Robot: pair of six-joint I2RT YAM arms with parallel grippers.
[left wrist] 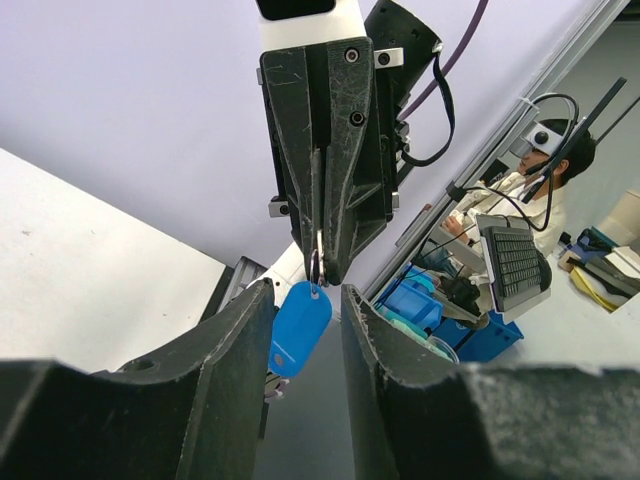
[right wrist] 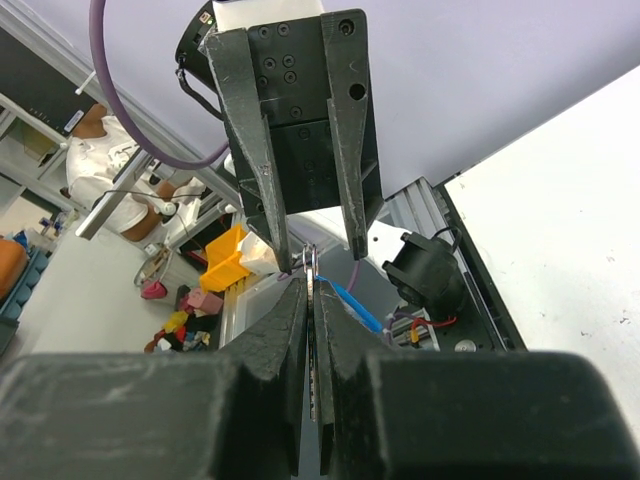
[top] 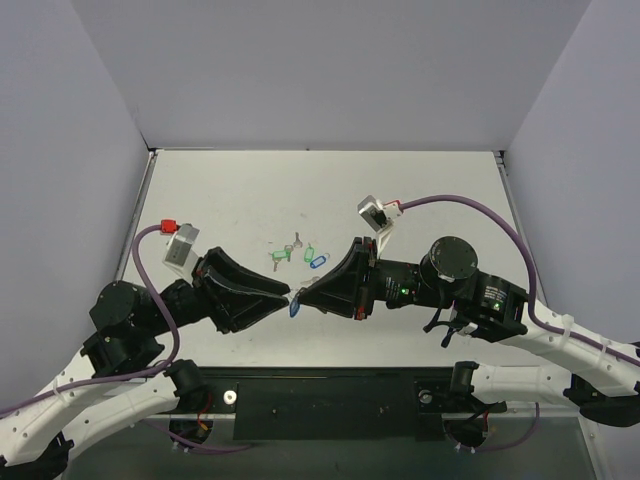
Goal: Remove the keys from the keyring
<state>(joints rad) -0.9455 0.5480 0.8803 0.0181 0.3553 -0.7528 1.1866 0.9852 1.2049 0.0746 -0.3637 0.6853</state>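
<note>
My right gripper (top: 304,296) is shut on a thin metal key (left wrist: 316,268) and holds it above the table's front middle. The ring's edge shows at its shut fingertips in the right wrist view (right wrist: 312,262). A deep-blue oval tag (left wrist: 298,328) hangs from the ring, also seen from above (top: 295,309). The small silver key (left wrist: 272,388) shows above the tag, partly hidden. My left gripper (left wrist: 306,292) is open, tip to tip with the right one, one finger on each side of the blue tag without touching it. The yellow tag is out of view.
Green-tagged keys (top: 283,256) and a second green tag (top: 308,252) lie on the white table behind the grippers, with a lighter blue tag (top: 318,262) beside them. A black rail (top: 330,395) runs along the near edge. Grey walls enclose three sides.
</note>
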